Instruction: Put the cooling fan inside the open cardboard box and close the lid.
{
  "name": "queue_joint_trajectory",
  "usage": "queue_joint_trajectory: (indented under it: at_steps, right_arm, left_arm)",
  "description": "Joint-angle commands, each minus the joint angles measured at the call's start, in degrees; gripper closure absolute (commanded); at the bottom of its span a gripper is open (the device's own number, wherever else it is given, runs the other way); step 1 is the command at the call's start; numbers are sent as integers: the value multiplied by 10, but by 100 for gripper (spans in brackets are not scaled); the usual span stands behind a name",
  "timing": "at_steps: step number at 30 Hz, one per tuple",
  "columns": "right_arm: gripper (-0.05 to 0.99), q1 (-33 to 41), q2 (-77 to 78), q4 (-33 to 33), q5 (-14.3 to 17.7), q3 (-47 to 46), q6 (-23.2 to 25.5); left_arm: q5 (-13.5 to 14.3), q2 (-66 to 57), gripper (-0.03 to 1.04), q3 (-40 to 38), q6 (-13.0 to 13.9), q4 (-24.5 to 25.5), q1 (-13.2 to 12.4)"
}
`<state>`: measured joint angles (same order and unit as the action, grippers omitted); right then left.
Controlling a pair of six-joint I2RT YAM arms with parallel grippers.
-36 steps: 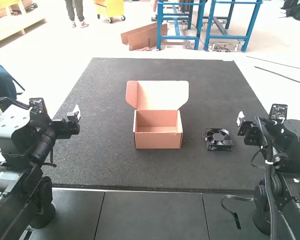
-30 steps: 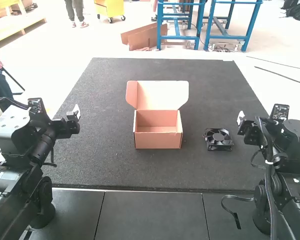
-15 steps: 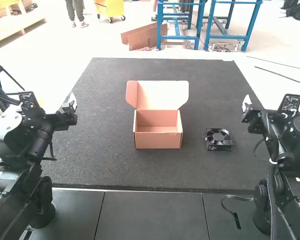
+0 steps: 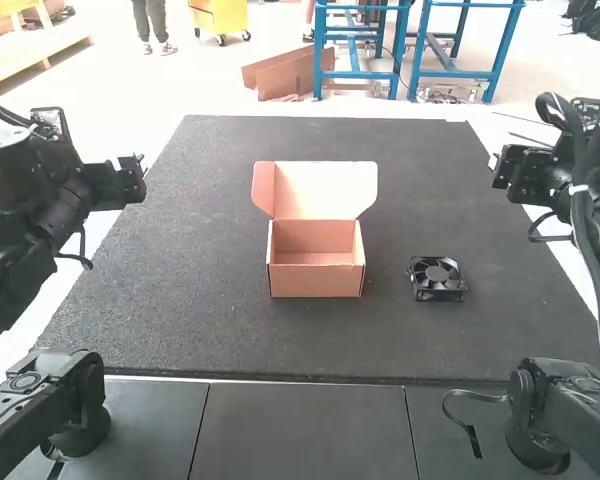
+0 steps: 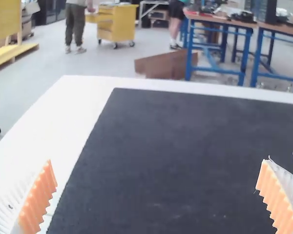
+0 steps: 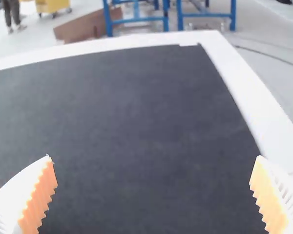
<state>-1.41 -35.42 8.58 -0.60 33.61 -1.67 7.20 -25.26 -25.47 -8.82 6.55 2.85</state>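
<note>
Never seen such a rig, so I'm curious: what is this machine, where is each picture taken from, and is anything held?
Two robot arms stand at a table. One picture looks down from behind them; the other two come from wrist cameras, showing each arm's own white-and-orange fingers. On the black mat stands an open cardboard box, lid up; a small cooling fan lies apart from it, on the right arm's side. The left hand and right hand are both open, holding nothing.

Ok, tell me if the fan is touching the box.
Apart. The high view shows bare mat between the fan and the box.
</note>
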Motion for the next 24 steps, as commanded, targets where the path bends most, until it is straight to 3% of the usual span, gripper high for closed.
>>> queue_joint_trajectory:
  at_steps: [1,3,6,9,15,19,24]
  right_arm:
    - [3,-9,-35,50,6,68,-17]
    - [3,-6,-54,87,6,99,-21]
    - [3,-11,-94,144,12,147,-25]
    - [3,-14,-140,210,9,174,5]
    - [3,-18,-226,290,9,185,-27]
    - [3,-18,-286,356,7,190,-39]
    - [3,-18,-340,377,2,193,-45]
  left_arm:
    - [-2,-53,4,-64,7,65,2]
    - [-8,-88,4,-99,7,120,5]
    - [-41,-124,4,-143,7,174,2]
    - [-41,-158,4,-168,6,191,-12]
    - [-45,-201,4,-195,7,218,-14]
    - [-68,-207,4,-197,7,224,-2]
    - [-73,-209,4,-192,6,226,29]
